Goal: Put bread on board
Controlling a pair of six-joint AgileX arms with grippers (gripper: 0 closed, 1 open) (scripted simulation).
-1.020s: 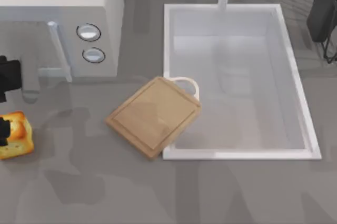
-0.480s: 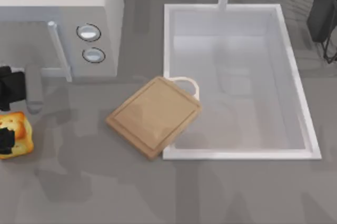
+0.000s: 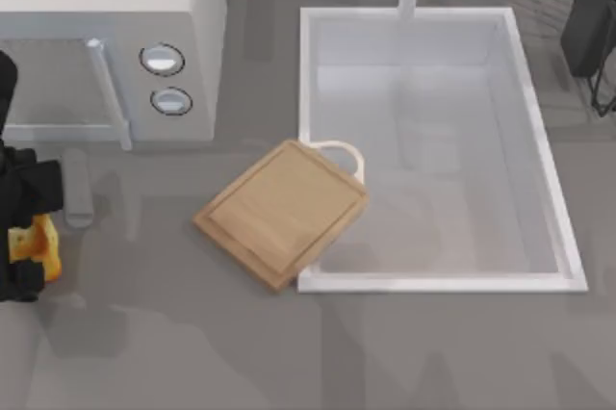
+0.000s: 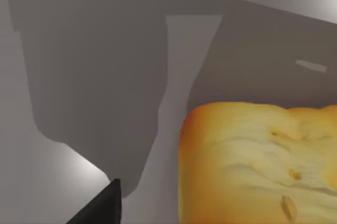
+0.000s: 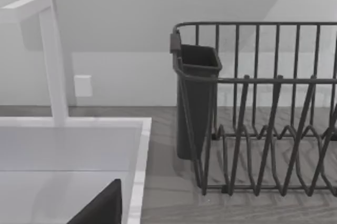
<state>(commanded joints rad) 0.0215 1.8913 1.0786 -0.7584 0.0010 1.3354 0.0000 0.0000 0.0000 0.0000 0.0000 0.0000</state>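
**Left gripper over the bread at the table's left edge**

One blocky, golden bread (image 3: 43, 244) with a dimpled, toasted crust sits at the far left. The left gripper (image 3: 21, 237) is directly over it; whether its fingers are apart or clamped, I cannot tell. One rectangular wooden board (image 3: 279, 213), grooved and loop-handled, lies mid-table, overlapping the white sink (image 3: 306, 140).

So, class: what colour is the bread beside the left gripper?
Golden yellow with an orange-brown crust; the bread shows best in the left wrist view.

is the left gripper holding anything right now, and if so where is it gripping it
It cannot be told. The left gripper is down over the bread at the table's left edge, covering most of it, but no view shows its hold.
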